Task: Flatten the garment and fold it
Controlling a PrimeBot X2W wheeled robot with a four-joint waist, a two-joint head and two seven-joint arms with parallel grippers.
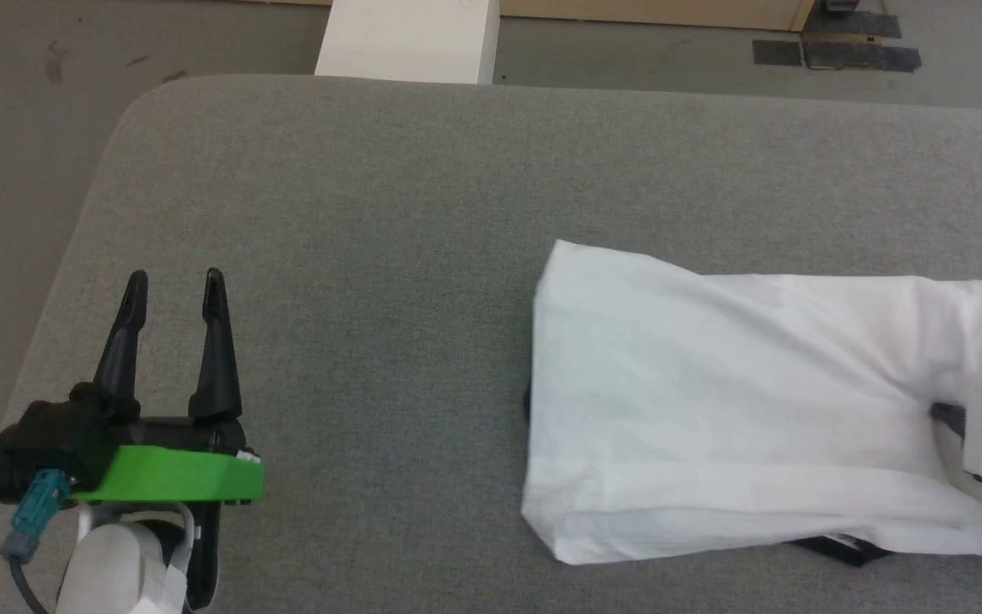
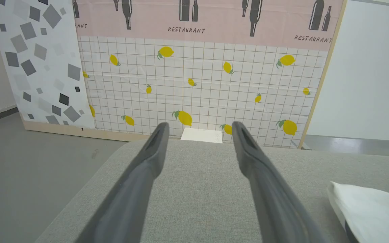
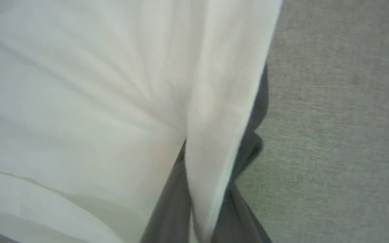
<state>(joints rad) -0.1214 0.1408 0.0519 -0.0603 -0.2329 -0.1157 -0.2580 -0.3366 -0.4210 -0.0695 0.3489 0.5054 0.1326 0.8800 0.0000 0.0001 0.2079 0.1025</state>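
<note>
A white cotton T-shirt with black trim [image 1: 738, 384] lies half-folded on the grey fabric tabletop [image 1: 355, 196]. The right gripper [image 3: 204, 202] pinches the shirt's edge fold between its jaws. The left gripper [image 1: 174, 280], jaws spread, hovers well clear of the shirt. Next, I'd guess, that fold needs drawing over smoothly.

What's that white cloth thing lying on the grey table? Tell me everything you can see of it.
The garment is white, thin, soft-looking cloth, like cotton, lying on the right part of the grey table. It is not spread flat: it seems doubled over into a long, creased band, with small dark parts peeking out at its near and left edges. The right gripper pinches a fold at its right end between two dark fingers. Apart from that, it rests on the table.
</note>
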